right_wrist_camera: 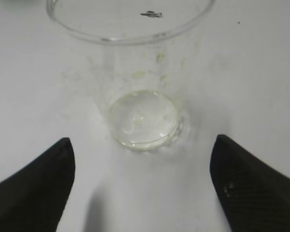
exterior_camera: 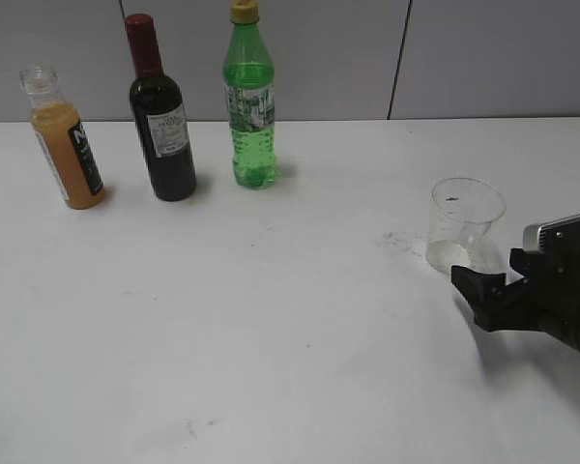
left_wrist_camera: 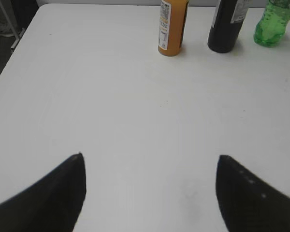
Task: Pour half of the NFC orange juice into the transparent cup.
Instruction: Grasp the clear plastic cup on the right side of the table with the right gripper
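Clear thin plastic cup stands empty before our right end effector, jaws spread. We judge we are securing it first. The small orange juice bottle waits far left on the white worktop, ahead of our spread left end effector.

White table: matte top, faint dark specks and scuffs near front and right of middle. Dark wine bottle: upright near far edge, red cap, pale label with small print. Green soda bottle: upright just right of wine bottle, apart from it, yellow cap, label band around middle, green liquid low inside. Grey wall panels behind table, dark vertical seam between them.
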{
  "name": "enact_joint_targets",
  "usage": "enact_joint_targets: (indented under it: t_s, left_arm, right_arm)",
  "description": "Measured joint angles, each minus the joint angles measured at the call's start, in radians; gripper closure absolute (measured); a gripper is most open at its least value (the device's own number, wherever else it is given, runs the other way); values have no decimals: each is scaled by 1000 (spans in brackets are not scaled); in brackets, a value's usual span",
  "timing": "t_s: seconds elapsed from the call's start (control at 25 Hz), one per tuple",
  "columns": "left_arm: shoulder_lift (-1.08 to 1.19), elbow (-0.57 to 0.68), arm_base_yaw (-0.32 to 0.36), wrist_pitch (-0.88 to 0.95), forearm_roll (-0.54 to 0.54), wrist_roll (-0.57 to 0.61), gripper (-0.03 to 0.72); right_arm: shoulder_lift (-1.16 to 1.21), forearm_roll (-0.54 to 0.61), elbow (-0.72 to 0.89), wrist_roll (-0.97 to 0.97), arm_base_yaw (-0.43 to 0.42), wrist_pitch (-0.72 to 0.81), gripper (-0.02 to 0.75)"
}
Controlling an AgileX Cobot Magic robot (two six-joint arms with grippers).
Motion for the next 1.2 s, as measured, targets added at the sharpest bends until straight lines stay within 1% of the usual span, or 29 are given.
enact_joint_targets:
  t_s: [0.24, 0.4, 0.92, 1.2]
  left_arm:
    - [0, 0, 0, 0, 0, 0, 36]
    - [0, 0, 0, 0, 0, 0, 36]
    - [0, 0, 0, 0, 0, 0, 36]
    - [0, 0, 0, 0, 0, 0, 36]
  right_arm:
    - [21, -5, -42, -1, 0, -4, 62]
    - [76, -32, -72, 15, 0, -5, 62]
    - [145, -33, -151, 47, 0, -6, 62]
    - [177, -76, -213, 79, 0, -6, 63]
